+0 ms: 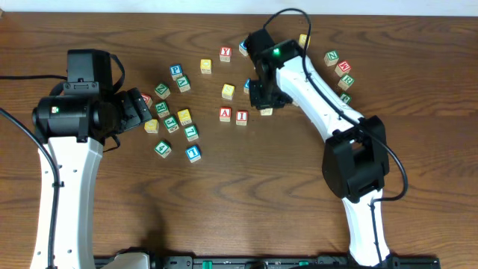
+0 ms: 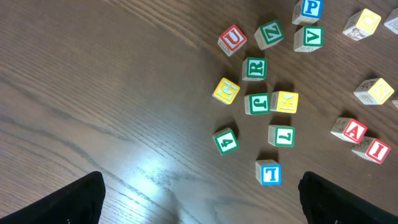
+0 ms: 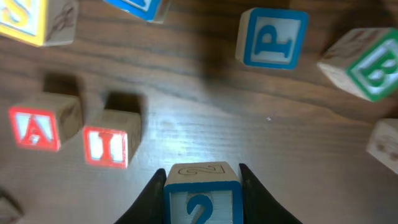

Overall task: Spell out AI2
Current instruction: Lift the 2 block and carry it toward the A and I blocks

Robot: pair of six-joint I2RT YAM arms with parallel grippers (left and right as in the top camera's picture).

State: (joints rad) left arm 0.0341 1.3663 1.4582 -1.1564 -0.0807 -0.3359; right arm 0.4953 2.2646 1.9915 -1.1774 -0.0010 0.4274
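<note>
So the right fingers (image 3: 149, 199) are clamped on the blue 2 cube (image 3: 202, 202), near the I cube (image 3: 107, 146), which sits just beside the A cube (image 3: 34, 127). There's bare tabletop (image 3: 205, 124) off the I's free edge. Meanwhile the left fingers (image 2: 81, 199) are spread wide and empty, well away from it.

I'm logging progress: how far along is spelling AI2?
Done: the red A cube and red I cube sit side by side. In hand: the right gripper is shut on the blue 2 cube, not yet in line. Remaining: set it down just after the I. The left gripper is open, empty.
</note>
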